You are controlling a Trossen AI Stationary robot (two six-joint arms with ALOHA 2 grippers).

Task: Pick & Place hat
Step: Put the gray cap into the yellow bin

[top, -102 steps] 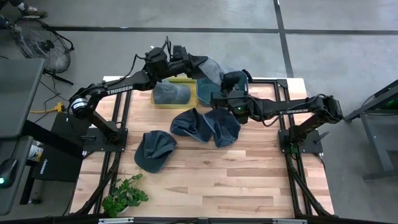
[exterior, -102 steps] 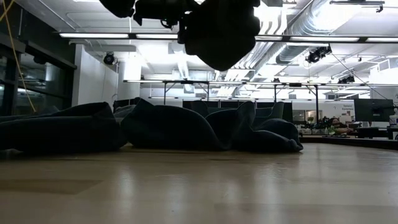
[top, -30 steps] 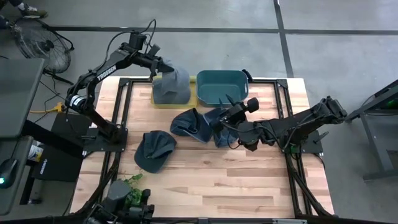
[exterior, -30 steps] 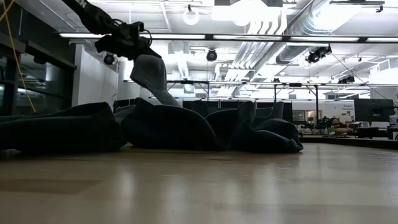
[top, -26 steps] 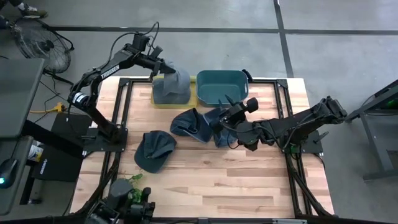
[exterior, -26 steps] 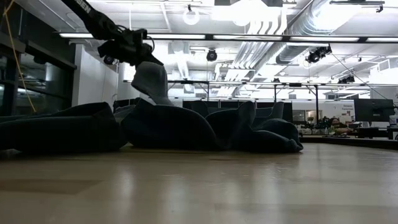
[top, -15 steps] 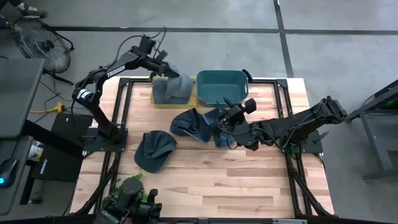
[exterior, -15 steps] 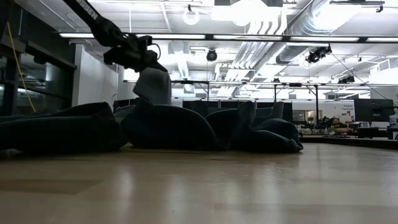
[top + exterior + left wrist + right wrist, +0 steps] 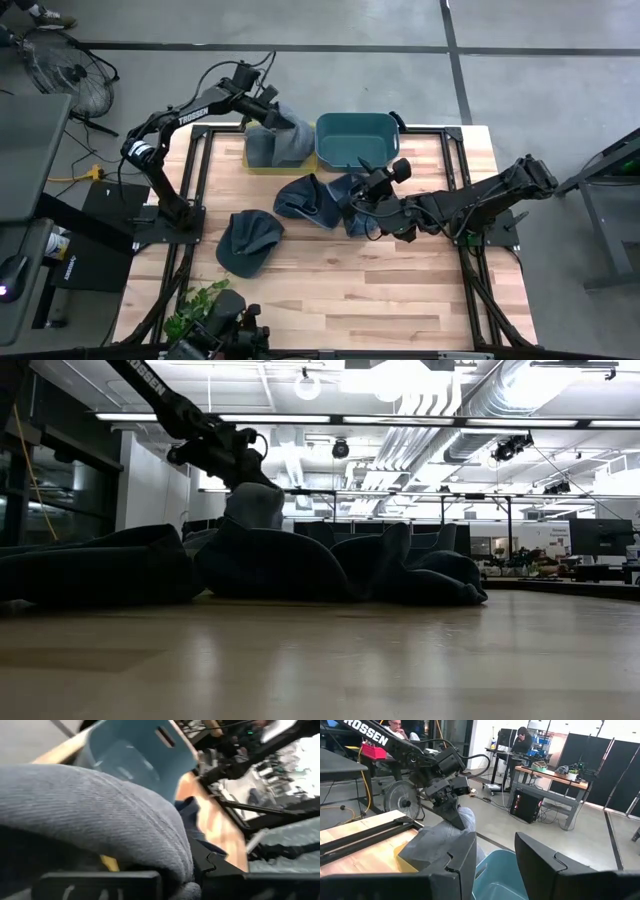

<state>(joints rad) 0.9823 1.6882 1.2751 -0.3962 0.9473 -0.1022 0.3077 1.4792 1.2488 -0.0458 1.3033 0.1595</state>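
The left pincer (image 9: 272,110) is shut tight on a hat (image 9: 283,143), which hangs toward 5 o'clock, right over the yellow tray (image 9: 250,166).

Light wooden table (image 9: 380,290) (butcher-block top); resting directly on it: yellow tray (image 9: 258,166) and teal bin (image 9: 355,130) at far edge; dark blue hats (image 9: 330,200) mid-table; one hat (image 9: 247,241) apart; green plant (image 9: 195,312) at near-left corner.

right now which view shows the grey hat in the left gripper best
The high view: it shows the grey hat whole, gripped by the left gripper over the yellow bin. The right wrist view shows it side-on beside the teal bin; the low view only its top; the left wrist view a close blur.
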